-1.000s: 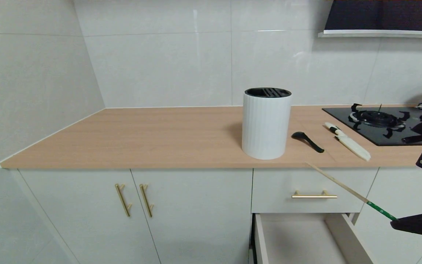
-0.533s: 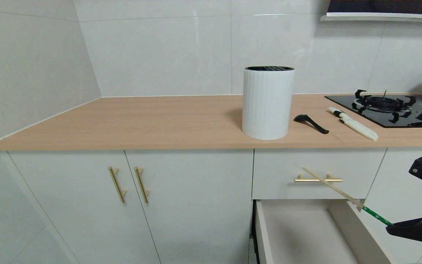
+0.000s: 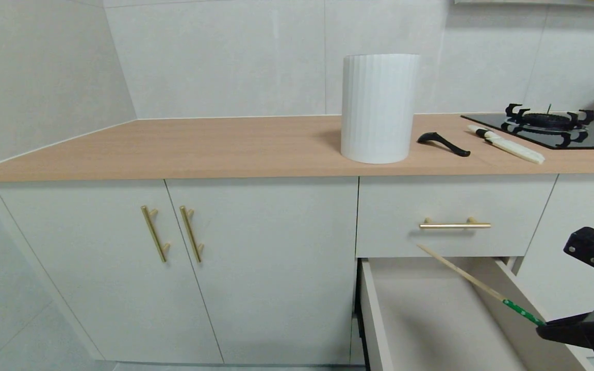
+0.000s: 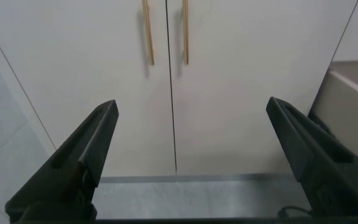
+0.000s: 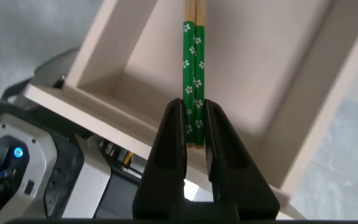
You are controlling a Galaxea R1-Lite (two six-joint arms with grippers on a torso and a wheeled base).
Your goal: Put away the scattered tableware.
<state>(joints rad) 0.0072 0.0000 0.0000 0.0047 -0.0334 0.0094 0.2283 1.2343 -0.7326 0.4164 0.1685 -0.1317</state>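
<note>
Two pieces lie on counter (image 3: pixel 199 149). Drawer (image 3: pixel 421 319) below pulled out, nothing visible inside. Holder (image 3: pixel 379 108) upright on counter; knife (image 3: pixel 511 147) near hob (image 3: pixel 549 123); black spoon (image 3: pixel 441 143) between knife and holder.

Right gripper (image 3: pixel 549 325) pinches green ends of chopsticks (image 3: pixel 477 286), tips slanting over drawer. Left gripper (image 4: pixel 191 109) spread wide, holding nothing.

Progress, judged: early. Nothing stowed yet; chopsticks next into drawer, knife and spoon left.

Writing: label on right gripper too small to read; chopsticks bear flower pattern, no text.
</note>
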